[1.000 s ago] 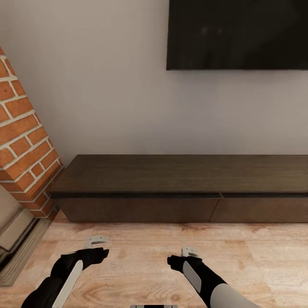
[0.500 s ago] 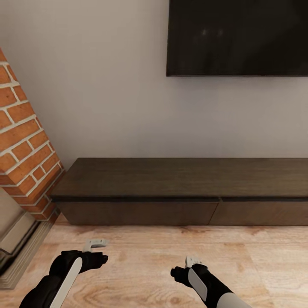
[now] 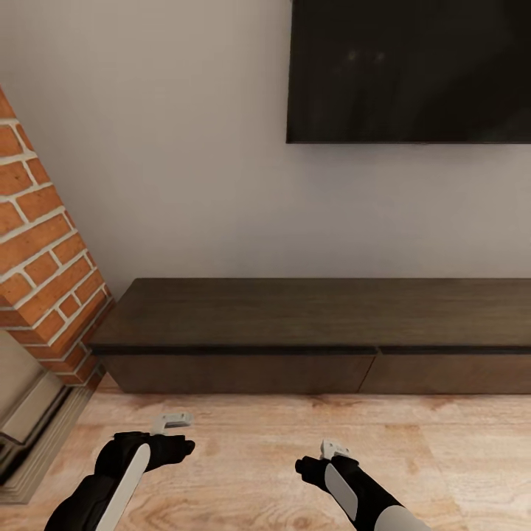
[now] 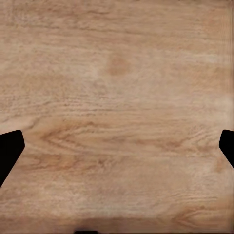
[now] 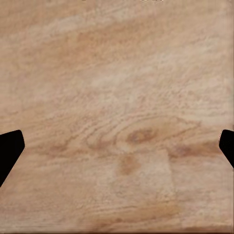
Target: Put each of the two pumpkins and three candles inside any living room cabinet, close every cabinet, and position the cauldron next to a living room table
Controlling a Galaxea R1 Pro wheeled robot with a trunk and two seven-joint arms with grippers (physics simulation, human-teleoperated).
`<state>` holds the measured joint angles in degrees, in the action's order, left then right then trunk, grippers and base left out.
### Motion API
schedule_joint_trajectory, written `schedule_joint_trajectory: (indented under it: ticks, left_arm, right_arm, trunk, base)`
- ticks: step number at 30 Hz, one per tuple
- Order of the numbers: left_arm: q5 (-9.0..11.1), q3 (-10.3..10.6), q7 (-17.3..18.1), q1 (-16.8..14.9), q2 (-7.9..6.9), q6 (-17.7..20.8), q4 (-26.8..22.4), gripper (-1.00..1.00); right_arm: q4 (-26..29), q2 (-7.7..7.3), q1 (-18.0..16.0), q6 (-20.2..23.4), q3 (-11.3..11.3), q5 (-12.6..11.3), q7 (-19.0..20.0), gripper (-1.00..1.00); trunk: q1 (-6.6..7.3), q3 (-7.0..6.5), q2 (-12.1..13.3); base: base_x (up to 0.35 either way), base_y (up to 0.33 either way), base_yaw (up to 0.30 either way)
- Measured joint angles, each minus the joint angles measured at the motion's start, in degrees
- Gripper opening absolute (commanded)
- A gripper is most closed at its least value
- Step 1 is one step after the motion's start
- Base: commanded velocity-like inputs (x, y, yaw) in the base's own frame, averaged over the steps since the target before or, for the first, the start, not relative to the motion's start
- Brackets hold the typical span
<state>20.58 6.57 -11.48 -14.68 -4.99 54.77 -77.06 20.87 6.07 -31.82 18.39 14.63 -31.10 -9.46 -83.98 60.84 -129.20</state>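
The long low dark brown cabinet [image 3: 317,313] runs along the white wall ahead, and both of its visible drawer fronts [image 3: 243,372] are shut flush. My left gripper [image 3: 173,422] and right gripper [image 3: 333,448] hang low over the wooden floor in front of it, a short way off. In each wrist view the black fingertips [image 4: 9,148] [image 5: 9,148] sit far apart with only bare floorboards between them, so both grippers [image 4: 117,151] [image 5: 117,151] are open and hold nothing. The pumpkins, candles, cauldron and table are out of view.
A red brick fireplace [image 3: 37,243] juts out at the left, with a stepped hearth [image 3: 29,435] at its foot beside my left arm. A dark television [image 3: 409,70] hangs on the wall above the cabinet. Light wooden floor [image 3: 251,435] spreads between me and the cabinet.
The whole picture has slid slightly downward, so the camera has moved. Both arms stay low over the floor, grippers still open, and the right one sits a little lower in the picture.
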Motion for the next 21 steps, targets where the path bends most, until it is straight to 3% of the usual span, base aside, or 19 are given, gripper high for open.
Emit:
schedule_joint_trajectory:
  ticks: [10, 18, 21]
  left_arm:
    - [0.06, 0.03, -0.04, 0.00, 0.46, 0.07, 0.34, 1.00]
    - [0.16, 0.10, -0.04, 0.00, 0.50, 0.08, 0.42, 1.00]
    - [0.11, 0.11, -0.04, 0.00, 0.50, 0.07, 0.42, 1.00]
  right_arm:
    - [-0.19, -1.27, 0.58, -1.22, -0.04, -0.03, 0.28, 1.00]
    - [-0.46, -1.47, 2.52, -4.70, -0.09, -0.03, 0.28, 1.00]
    - [-0.59, -2.55, 2.66, -5.05, -0.08, -0.08, 0.21, 1.00]
  trunk:
    - [2.20, -1.77, 4.01]
    - [3.95, -2.83, 7.22]
    - [4.61, -3.24, 8.42]
  base:
    - [-0.031, 0.000, -0.013]
    - [-0.250, 0.000, -0.184]
    - [-0.103, 0.000, -0.248]
